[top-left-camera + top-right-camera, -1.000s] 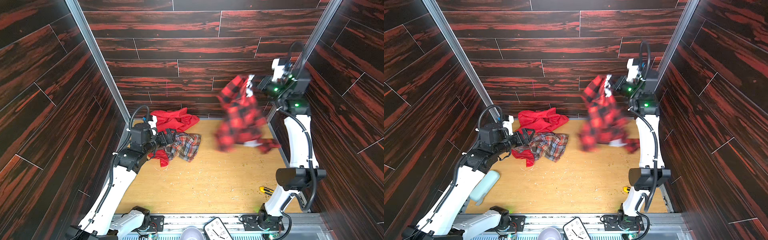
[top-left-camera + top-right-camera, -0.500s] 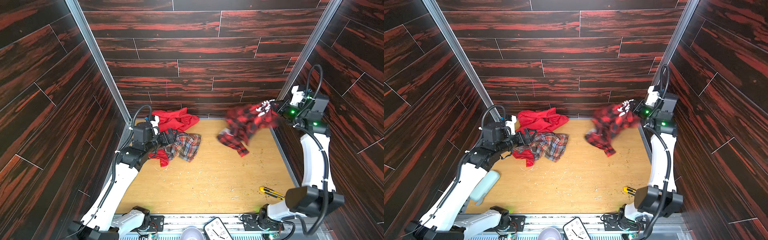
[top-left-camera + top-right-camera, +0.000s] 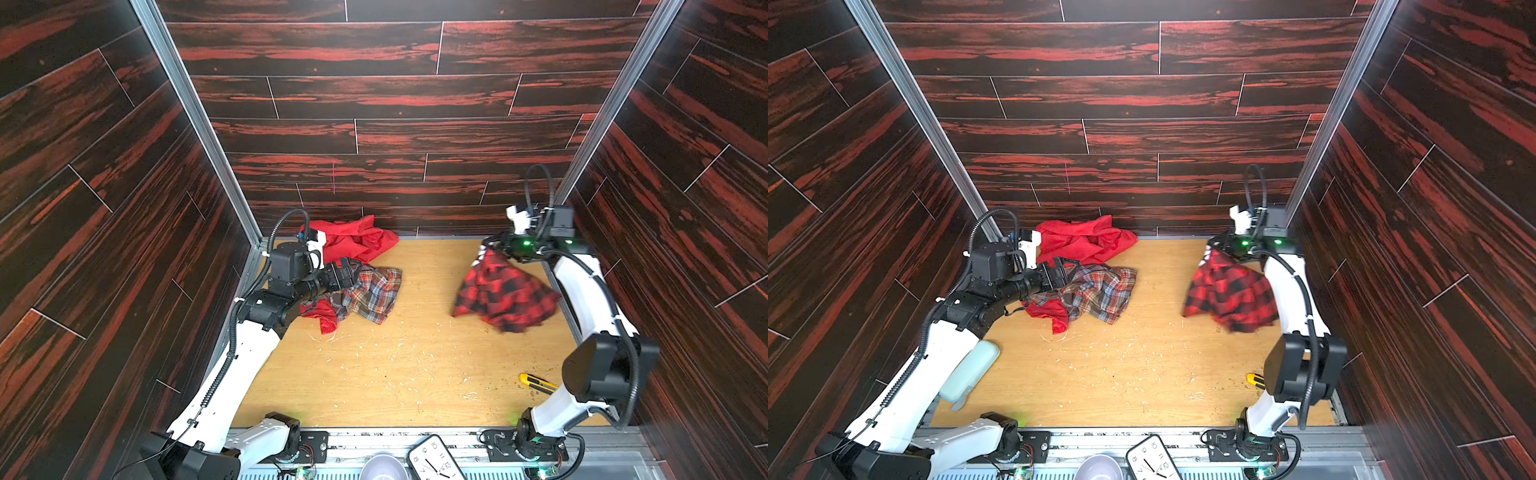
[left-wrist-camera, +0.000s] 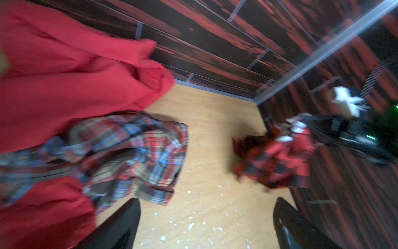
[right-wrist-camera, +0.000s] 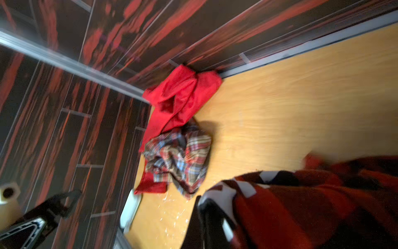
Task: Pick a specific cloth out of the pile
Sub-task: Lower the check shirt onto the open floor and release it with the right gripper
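Observation:
The cloth (image 3: 503, 297) (image 3: 1229, 295), red-and-black buffalo check, hangs from my right gripper (image 3: 488, 249) (image 3: 1214, 248) over the table's far right. That gripper is shut on its top edge, where white lettering shows. Its lower edge is blurred. In the right wrist view the cloth (image 5: 312, 204) bunches around my gripper (image 5: 206, 202). The pile (image 3: 353, 249) lies at the far left: plain red fabric (image 3: 1084, 241) and a muted plaid shirt (image 3: 1096, 291). My left gripper (image 3: 353, 270) (image 4: 206, 204) hovers open over the pile's edge, empty.
Dark wood-patterned walls (image 3: 395, 137) close in the back and both sides. A yellow utility knife (image 3: 536, 382) lies near the right arm's base. A clock (image 3: 432, 459) and a bowl (image 3: 382, 467) sit at the front edge. Pale crumbs litter the wooden table (image 3: 395, 374).
My right arm has swung down from high against the back wall, carrying the checked cloth lower. The left arm and the pile have hardly moved.

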Tool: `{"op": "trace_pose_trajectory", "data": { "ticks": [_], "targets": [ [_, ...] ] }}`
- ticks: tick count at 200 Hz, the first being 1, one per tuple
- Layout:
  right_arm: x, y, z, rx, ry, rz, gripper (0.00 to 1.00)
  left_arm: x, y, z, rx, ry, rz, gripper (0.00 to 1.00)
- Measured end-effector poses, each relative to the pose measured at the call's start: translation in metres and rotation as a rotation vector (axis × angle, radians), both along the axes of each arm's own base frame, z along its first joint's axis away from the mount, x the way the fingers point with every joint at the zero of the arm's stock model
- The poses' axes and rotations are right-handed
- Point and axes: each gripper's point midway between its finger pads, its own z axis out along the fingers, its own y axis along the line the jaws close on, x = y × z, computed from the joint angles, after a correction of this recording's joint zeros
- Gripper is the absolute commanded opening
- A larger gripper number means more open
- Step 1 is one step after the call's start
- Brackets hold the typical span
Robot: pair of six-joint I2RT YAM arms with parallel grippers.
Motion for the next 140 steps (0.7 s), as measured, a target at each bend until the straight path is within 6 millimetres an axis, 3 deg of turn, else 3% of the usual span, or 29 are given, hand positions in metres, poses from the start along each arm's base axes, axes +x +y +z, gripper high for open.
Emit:
{"op": "trace_pose_trajectory", "data": {
  "ticks": [17, 33, 75, 99, 140],
  "targets": [
    [0.003, -0.004, -0.011, -0.020, 0.001, -0.022, 0.00, -0.005, -0.014, -0.005, 0.004, 0.011, -0.062, 0.99],
    [0.005, -0.020, -0.033, -0.059, 0.037, -0.076, 0.00, -0.010, -0.032, -0.014, 0.043, 0.030, -0.132, 0.99],
    [-0.020, -0.089, -0.133, -0.225, 0.254, -0.283, 0.00, -0.023, -0.081, -0.044, 0.158, 0.085, -0.305, 0.99],
    [-0.042, -0.121, -0.176, -0.323, 0.366, -0.378, 0.00, -0.021, -0.091, -0.054, 0.187, 0.101, -0.330, 0.99],
    [-0.043, -0.133, -0.219, -0.398, 0.448, -0.405, 0.00, -0.017, -0.098, -0.053, 0.194, 0.078, -0.330, 0.99]
  ]
}}
